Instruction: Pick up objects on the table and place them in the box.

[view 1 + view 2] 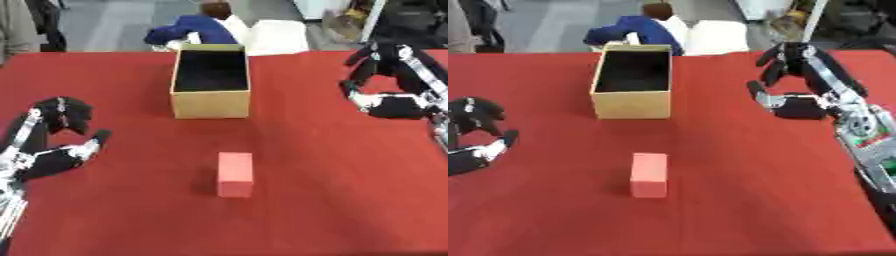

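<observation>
a red-covered desk (332, 190) carries an open cardboard box (210, 107) at its far centre, the dark inside of the box showing from above. a pink rectangular block (235, 174) lies on the cloth nearer the robot, well apart from the box and roughly in line with it, its long side running near to far. the left robot hand (57, 142) hovers over the left side of the desk, fingers curved but spread with the thumb held apart, holding nothing. the right robot hand (794, 82) hangs over the far right of the desk, fingers likewise arched and unclenched, thumb spread, gripping nothing. both robot hands are well apart from the block and the box. beyond the far edge of the desk, behind the box, a blue cloth lies heaped with white and brown things.
</observation>
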You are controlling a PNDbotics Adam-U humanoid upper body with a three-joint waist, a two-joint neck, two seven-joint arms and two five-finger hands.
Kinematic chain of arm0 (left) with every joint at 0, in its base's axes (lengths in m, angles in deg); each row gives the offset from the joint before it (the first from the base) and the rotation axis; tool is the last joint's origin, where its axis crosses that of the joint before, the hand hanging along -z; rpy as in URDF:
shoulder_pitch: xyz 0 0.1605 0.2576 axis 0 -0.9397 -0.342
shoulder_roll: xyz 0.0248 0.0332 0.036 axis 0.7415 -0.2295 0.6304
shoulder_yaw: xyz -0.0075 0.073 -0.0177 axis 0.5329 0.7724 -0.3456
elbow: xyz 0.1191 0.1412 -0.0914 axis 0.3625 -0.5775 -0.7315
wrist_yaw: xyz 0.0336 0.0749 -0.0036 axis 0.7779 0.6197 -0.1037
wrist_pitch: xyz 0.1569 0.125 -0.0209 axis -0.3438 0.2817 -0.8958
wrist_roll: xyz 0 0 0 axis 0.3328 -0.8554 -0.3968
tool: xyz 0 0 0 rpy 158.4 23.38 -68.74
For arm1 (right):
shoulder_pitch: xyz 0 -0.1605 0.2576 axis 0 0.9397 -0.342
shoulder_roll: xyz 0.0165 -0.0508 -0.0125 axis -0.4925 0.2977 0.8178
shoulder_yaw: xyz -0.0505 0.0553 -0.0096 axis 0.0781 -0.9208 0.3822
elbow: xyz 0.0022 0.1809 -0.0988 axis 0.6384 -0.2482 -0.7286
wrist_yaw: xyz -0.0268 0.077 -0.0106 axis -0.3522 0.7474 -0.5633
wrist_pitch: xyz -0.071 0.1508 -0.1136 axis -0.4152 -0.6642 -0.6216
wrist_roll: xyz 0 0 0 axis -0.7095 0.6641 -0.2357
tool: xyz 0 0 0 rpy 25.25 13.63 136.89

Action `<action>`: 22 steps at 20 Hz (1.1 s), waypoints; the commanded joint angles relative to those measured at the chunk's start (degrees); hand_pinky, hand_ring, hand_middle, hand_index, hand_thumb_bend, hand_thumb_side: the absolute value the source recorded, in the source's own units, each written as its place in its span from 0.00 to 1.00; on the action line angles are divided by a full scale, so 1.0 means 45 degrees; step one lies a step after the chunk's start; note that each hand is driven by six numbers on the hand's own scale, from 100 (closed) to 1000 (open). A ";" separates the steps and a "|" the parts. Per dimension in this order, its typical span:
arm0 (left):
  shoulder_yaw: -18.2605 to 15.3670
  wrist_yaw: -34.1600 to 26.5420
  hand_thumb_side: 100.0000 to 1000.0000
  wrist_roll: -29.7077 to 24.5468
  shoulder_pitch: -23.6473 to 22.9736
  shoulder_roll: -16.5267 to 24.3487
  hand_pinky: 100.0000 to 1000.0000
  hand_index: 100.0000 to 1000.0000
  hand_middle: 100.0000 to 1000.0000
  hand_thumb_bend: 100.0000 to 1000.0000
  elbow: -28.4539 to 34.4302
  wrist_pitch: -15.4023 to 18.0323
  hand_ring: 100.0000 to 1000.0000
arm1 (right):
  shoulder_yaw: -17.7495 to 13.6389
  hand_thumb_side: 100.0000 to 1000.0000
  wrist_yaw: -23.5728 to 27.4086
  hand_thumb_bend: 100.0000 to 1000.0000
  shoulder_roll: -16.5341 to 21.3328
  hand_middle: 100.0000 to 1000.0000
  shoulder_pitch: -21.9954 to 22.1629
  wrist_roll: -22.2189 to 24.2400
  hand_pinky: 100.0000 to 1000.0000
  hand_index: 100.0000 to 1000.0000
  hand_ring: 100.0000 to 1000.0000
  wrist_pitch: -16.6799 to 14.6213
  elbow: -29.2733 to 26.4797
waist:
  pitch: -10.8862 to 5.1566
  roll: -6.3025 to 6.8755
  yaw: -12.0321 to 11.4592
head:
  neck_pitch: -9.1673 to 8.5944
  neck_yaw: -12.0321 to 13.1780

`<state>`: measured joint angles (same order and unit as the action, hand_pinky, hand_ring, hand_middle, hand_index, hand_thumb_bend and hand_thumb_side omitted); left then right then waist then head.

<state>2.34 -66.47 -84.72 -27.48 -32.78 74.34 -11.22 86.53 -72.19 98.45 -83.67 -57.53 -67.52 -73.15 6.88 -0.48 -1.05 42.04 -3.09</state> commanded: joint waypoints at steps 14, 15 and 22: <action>0.0054 -0.0043 0.00 0.0130 0.0130 0.0121 0.50 0.57 0.59 0.36 0.0300 -0.0155 0.64 | -0.0122 0.00 0.0010 0.22 0.0235 0.58 -0.0161 -0.0105 0.50 0.53 0.53 0.0109 -0.0132 | -0.0110 -0.0008 -0.0021 | -0.0035 0.0032; 0.0058 -0.0048 0.00 0.0110 0.0126 0.0122 0.50 0.57 0.60 0.37 0.0303 -0.0155 0.64 | -0.0120 0.00 0.0027 0.22 0.0240 0.58 -0.0163 -0.0088 0.50 0.53 0.53 0.0111 -0.0130 | -0.0107 -0.0006 -0.0020 | -0.0034 0.0032; 0.0083 -0.0165 0.00 -0.0139 0.0134 0.0137 0.51 0.67 0.60 0.65 0.0336 -0.0054 0.64 | 0.0061 0.00 0.0052 0.45 0.0652 0.60 -0.0256 0.0589 0.52 0.67 0.55 -0.0071 -0.0256 | -0.0073 0.0005 -0.0041 | -0.0025 -0.0019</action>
<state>2.74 -66.94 -85.03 -27.48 -32.78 74.69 -11.65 87.03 -72.19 99.17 -83.79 -55.54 -67.56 -73.18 7.10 -0.50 -1.19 42.04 -3.11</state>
